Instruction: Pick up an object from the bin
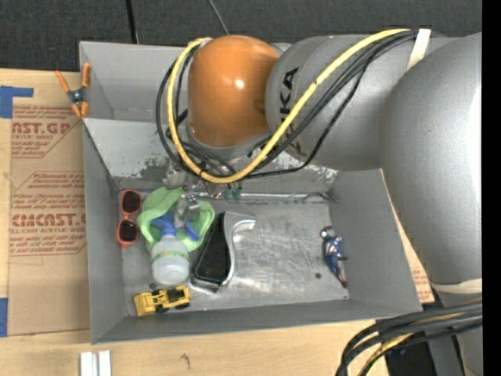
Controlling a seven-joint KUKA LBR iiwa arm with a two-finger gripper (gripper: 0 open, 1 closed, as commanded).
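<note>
1. The grey KUKA arm (376,108) is reaching in from the right. It is smooth and rounded, with a glossy orange cover (231,88) at its wrist and yellow and black cables (313,92) looping round it. It is hanging over the bin's upper half.
2. The grey metal bin (106,233) is showing sloping walls and a scratched floor. Open room is lying in the floor's middle and right.
3. The gripper (188,208) is hanging below the orange cover, at the bin's left-centre. How far open it is, and whether it is holding anything, cannot be told.
4. A crumpled light-green plastic piece (160,206) is lying directly under the gripper, seemingly touching it.
5. A glossy black oblong case (213,258) is lying just right of the bottle.
6. A white plastic bottle (171,261) with a blue cap is lying just below the gripper.
7. Orange sunglasses (127,216) are resting against the left wall.
8. A yellow toy vehicle (162,300) is sitting by the front wall.
9. A small blue figurine (335,254) is lying well apart, right.
</note>
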